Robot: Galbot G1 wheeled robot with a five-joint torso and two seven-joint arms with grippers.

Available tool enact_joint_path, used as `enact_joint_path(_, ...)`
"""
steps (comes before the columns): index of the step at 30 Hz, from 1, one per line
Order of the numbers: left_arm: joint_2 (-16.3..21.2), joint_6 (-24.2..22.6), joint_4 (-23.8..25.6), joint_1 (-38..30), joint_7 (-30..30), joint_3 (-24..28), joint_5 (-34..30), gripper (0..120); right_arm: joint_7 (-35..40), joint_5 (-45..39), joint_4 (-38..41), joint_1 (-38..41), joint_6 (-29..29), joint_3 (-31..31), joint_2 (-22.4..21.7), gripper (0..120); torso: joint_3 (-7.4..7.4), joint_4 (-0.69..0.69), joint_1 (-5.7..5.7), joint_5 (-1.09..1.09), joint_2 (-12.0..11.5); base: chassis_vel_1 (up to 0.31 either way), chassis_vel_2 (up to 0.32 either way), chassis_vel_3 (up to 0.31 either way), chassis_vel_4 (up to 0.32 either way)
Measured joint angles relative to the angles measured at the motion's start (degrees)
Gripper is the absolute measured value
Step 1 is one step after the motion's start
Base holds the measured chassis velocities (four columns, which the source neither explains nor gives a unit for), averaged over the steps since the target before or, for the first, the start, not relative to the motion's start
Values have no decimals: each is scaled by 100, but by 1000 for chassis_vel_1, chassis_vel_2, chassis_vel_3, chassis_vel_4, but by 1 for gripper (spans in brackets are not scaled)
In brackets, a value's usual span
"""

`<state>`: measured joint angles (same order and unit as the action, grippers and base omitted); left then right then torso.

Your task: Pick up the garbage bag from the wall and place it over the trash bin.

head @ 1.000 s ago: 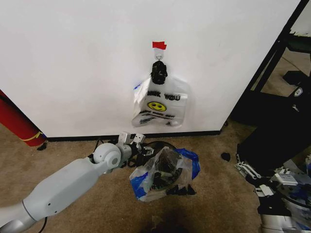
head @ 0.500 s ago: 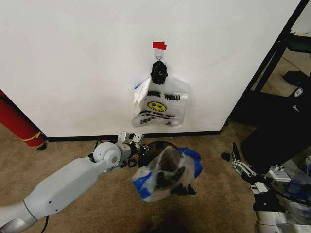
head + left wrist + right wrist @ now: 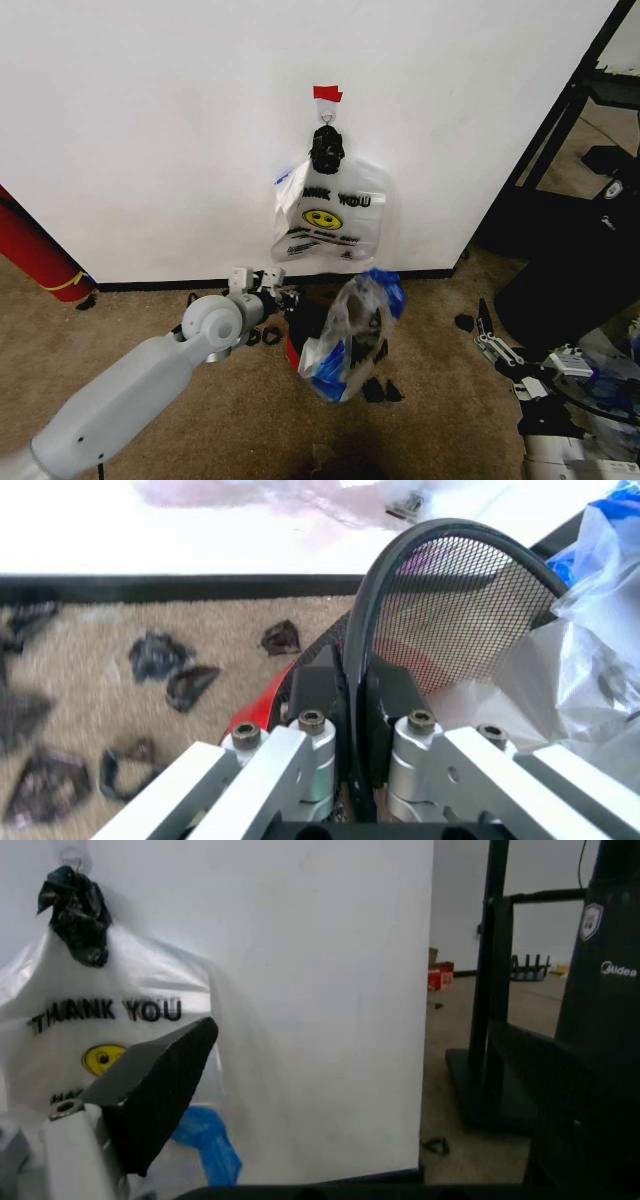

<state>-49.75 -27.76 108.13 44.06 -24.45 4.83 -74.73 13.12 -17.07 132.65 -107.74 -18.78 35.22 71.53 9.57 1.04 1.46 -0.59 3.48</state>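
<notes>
The trash bin (image 3: pixel 303 318), black mesh with a red base, stands tilted on the carpet below the wall (image 3: pixel 150 130). My left gripper (image 3: pixel 283 298) is shut on its rim, and the left wrist view shows the left gripper (image 3: pixel 350 697) clamping the mesh bin (image 3: pixel 450 615). The garbage bag (image 3: pixel 350 330), see-through with blue patches, drapes over the bin's right side and also appears as the crinkly garbage bag (image 3: pixel 590 652). My right gripper (image 3: pixel 495 340) hangs open and apart, low at the right; one dark finger (image 3: pixel 150 1095) shows in its wrist view.
A white "THANK YOU" bag (image 3: pixel 330 215) hangs from the hook under red tape (image 3: pixel 327 93). A red cylinder (image 3: pixel 35 255) leans at the left. A dark rack (image 3: pixel 560 130) and clutter (image 3: pixel 590 400) crowd the right. Black scraps (image 3: pixel 380 390) lie on the carpet.
My left gripper has drawn back to the left with the bin's rim, and the bin stands more tilted. The garbage bag has risen and moved toward the wall. The right gripper has shifted slightly.
</notes>
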Motion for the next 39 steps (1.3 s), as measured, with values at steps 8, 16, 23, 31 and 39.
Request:
enact_joint_path(8,-187,619,724,1365,-708,-911,-47,3,157,4,-86,282,312,-237,-176,100,0,0,0,1,1,0,0,0,0)
enact_joint_path(16,-489,1150,830,2007,-1233,-1034,465,3,223,29,-115,360,431,-347,-295,100,0,-1,0,1,1,0,0,0,0)
enact_joint_path(23,-869,1459,694,2186,-1547,-1013,1073,3,225,77,-115,315,437,-365,-300,100,0,1,0,1,1,0,0,0,0)
enact_joint_path(31,-891,1395,689,2306,-1505,-991,1369,4,227,170,-131,333,432,-442,-293,100,0,0,0,1,1,0,0,0,0)
enact_joint_path(39,-885,1231,837,2428,-1320,-1076,1596,27,316,193,-114,432,559,-513,-329,100,0,0,1,1,1,0,0,0,0)
